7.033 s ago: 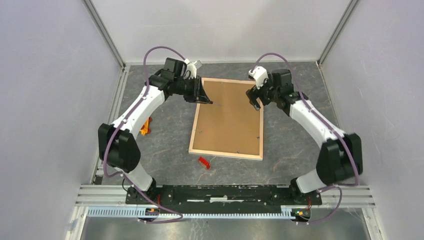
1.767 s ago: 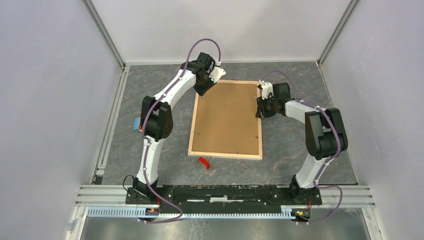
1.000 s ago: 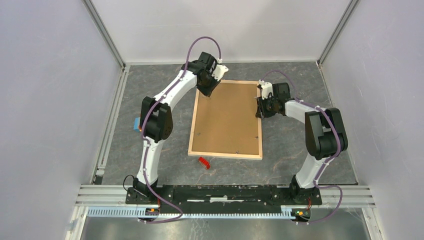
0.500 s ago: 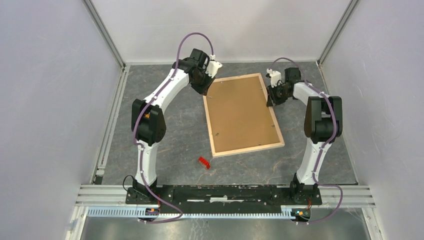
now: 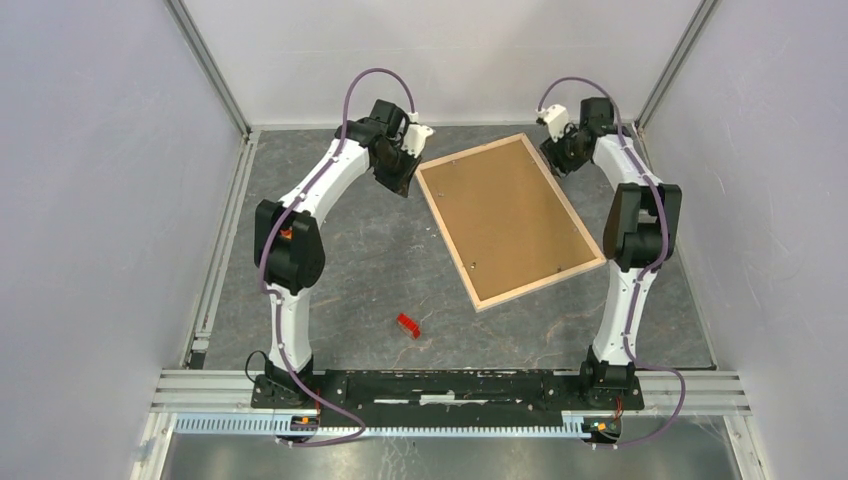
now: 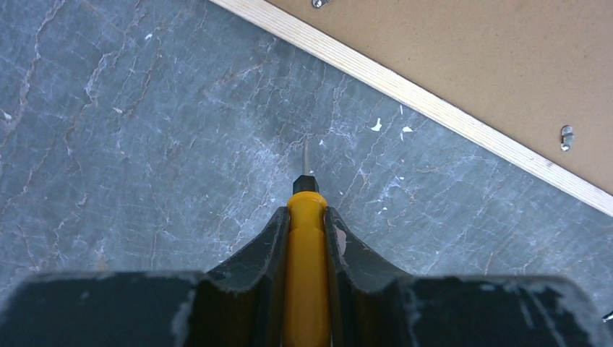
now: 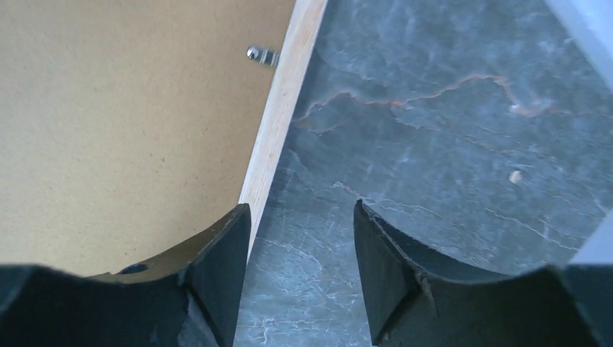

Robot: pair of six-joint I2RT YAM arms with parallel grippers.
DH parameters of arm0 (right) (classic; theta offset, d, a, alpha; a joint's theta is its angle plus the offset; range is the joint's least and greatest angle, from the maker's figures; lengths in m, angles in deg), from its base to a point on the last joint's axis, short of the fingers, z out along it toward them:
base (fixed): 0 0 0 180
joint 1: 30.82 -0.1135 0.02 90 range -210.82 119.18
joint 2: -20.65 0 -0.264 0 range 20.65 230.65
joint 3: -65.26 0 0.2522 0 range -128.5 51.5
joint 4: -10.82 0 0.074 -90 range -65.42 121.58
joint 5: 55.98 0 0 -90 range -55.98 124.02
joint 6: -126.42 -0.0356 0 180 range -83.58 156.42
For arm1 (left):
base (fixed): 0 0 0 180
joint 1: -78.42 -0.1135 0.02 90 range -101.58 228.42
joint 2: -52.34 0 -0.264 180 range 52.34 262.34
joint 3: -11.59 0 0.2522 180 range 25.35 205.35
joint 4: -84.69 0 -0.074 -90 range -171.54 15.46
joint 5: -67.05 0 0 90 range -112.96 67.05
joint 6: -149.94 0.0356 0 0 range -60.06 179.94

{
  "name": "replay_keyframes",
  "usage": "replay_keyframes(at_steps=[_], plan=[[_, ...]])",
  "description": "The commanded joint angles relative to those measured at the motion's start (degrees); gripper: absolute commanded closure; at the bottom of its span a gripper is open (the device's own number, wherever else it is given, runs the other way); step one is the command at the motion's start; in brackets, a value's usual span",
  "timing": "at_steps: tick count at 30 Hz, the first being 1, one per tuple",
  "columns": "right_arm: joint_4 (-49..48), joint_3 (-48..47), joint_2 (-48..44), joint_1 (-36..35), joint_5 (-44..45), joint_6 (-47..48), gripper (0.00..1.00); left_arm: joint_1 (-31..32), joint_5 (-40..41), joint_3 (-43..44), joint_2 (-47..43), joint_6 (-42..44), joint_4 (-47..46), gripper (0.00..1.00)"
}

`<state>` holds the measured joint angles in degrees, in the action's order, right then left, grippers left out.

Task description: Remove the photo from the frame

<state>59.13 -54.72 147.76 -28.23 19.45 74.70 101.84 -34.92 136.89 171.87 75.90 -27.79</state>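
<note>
The frame [image 5: 582,222] lies face down and skewed on the table, with pale wood edges and a brown backing board [image 5: 505,215] on top. The photo is hidden under that board. My left gripper [image 5: 406,183] is just left of the frame's far left corner, shut on a yellow screwdriver [image 6: 306,238]. The screwdriver's tip points at bare table short of the wood edge [image 6: 434,108]. My right gripper [image 5: 558,160] is at the frame's far right corner and is open [image 7: 300,217]. One of its fingers [image 7: 224,246] is over the frame's edge [image 7: 278,123], and mostly table shows in the gap.
Small metal tabs [image 7: 262,54] [image 6: 567,135] hold the backing board at the rim. A small red object [image 5: 407,325] lies on the table near the frame's near left corner. Enclosure walls stand on three sides, and an aluminium rail [image 5: 450,380] runs along the near edge.
The frame has swung round, its near end going right and its far end shifting back. The right gripper moved to the far corner and is less wide open than before. The left gripper moved lower, still holding the screwdriver.
</note>
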Motion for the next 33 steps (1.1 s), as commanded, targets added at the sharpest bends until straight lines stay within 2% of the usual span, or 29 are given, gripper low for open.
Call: replay_keyframes(at_steps=[1, 8, 17, 21, 33], plan=[[-4.4, -0.8, -8.1, -1.9, -0.3, -8.2, 0.36, -1.3, -2.3, -0.3, -4.5, -4.0, -0.6, 0.98], [-8.0, 13.1, -17.3, -13.3, -4.4, -22.6, 0.26, -2.7, -1.1, 0.3, -4.7, -7.3, -0.6, 0.98], [-9.0, 17.0, -15.9, -25.8, -2.9, -30.2, 0.20, -6.8, -0.3, -3.3, -8.8, -10.3, -2.2, 0.98], [-9.5, 18.3, -14.5, -30.3, -1.4, -31.8, 0.21, -7.4, 0.1, -5.9, -10.8, -10.3, -3.0, 0.98], [-11.1, 15.7, -7.1, -37.0, 4.7, -31.8, 0.41, -7.4, 0.9, -7.4, -13.0, -9.9, -3.3, 0.98]])
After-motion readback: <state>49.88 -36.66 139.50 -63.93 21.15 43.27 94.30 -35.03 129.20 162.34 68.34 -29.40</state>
